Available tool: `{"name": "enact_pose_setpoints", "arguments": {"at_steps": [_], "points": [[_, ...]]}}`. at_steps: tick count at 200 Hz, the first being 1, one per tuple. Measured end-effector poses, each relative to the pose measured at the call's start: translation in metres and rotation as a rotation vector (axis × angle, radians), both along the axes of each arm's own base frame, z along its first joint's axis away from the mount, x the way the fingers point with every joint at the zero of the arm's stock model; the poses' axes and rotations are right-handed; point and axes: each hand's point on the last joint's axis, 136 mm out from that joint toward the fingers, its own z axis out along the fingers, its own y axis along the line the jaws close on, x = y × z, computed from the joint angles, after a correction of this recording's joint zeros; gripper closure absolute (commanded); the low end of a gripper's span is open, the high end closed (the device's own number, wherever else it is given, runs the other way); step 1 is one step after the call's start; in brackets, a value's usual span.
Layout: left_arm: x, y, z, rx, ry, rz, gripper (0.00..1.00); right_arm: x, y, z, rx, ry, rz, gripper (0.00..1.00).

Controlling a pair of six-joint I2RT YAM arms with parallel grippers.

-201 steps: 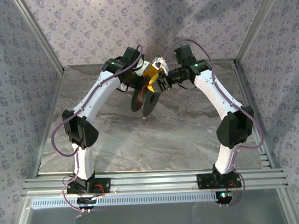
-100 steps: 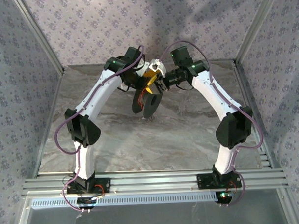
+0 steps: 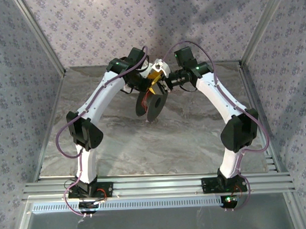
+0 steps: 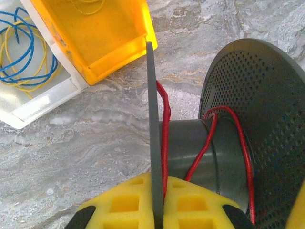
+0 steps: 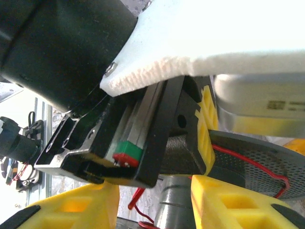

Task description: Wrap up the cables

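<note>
Left arm (image 3: pixel 99 93) and right arm (image 3: pixel 220 94) are twins: curved white shells, chunky black joints (image 3: pixel 83 133), purple cables (image 3: pixel 57 143) looping along them down to the bases at the bottom of the frame. Little green lights (image 3: pixel 196 68) glow near the wrists, and the right gripper (image 5: pixel 155 205) has blocky yellow fingers (image 5: pixel 238 200) with square cut-outs.

soft, even overhead light; the marbled surface (image 3: pixel 159 144) carries a pale sheen and faint, soft-edged shadows; cables (image 4: pixel 164 138) and spool (image 4: pixel 257 95) look crisp up close; the right wrist view blurs near the lens.
</note>
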Motion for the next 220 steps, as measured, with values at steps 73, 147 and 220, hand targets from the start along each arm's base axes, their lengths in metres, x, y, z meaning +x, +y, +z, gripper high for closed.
{"name": "enact_pose_setpoints", "arguments": {"at_steps": [73,147,220], "points": [[-0.001,0.001,0.002,0.000,0.000,0.001,1.00,0.000,0.009,-0.005,0.000,0.019,0.000,0.89],[-0.001,0.000,0.000,0.004,0.006,0.000,1.00,0.008,0.000,-0.007,0.003,0.011,-0.030,1.00],[-0.009,0.001,-0.028,0.042,0.063,-0.024,1.00,0.052,-0.072,0.002,0.078,-0.004,-0.198,1.00]]}}
